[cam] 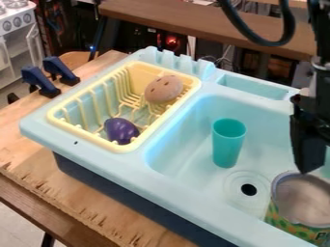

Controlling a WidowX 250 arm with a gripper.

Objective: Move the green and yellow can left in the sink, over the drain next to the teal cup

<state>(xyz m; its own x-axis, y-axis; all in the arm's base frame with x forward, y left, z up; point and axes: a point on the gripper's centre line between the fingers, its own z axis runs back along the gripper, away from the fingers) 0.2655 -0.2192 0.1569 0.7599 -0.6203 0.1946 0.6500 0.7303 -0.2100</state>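
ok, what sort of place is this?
Probably a robotics lab or workshop: a black robot arm hangs over a toy sink, and blue clamps sit on the wooden table.

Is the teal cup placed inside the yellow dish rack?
No, the teal cup stands in the light-blue sink, outside the yellow dish rack.

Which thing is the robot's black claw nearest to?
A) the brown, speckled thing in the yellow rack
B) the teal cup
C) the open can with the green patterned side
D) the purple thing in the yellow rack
C: the black claw hangs down right at the rim of the open can, while the teal cup stands farther off in the sink.
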